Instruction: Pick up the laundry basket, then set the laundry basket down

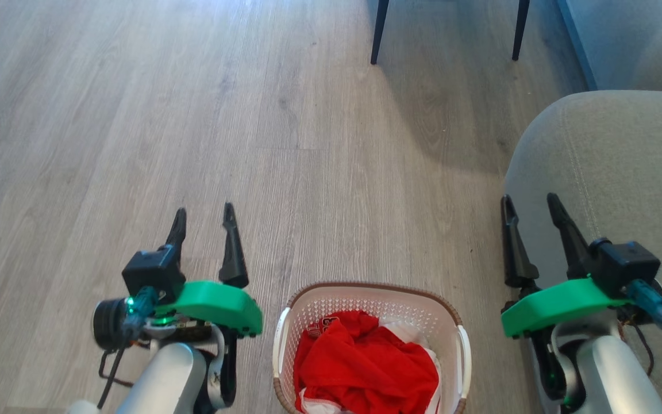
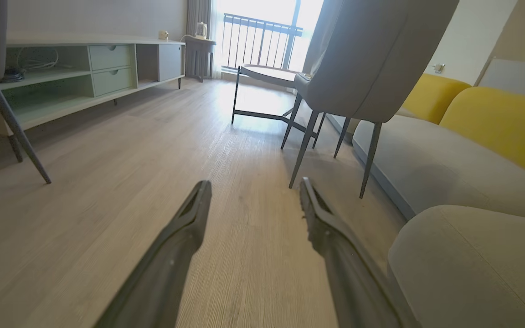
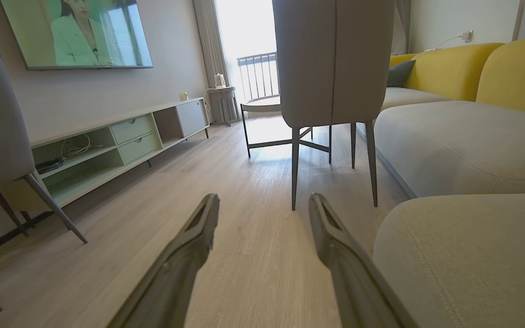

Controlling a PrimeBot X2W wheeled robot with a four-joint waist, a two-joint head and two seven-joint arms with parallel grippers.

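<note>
Head view: laundry basket (image 1: 377,302) on floor (image 1: 308,144), between both arms and nearer than their fingertips, side handles facing each. Left gripper (image 1: 204,209) slightly nearer; right gripper (image 1: 530,198); both spread, empty.
Left wrist view: fingers (image 2: 176,241) apart over floor.
Right wrist view: likewise, beside sofa (image 3: 463,255).

Grey chair (image 3: 333,64) on wood floor (image 1: 135,115); grey sofa (image 3: 463,136) just beside; low cabinet (image 3: 130,136) along wall.

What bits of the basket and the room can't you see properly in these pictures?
- Laundry basket: head view, its near end is cut off by the bottom edge.
- Under the red shirt: head view, the shirt hides what lies below.
- Chair: head view, the top edge cuts it off above the legs.
</note>
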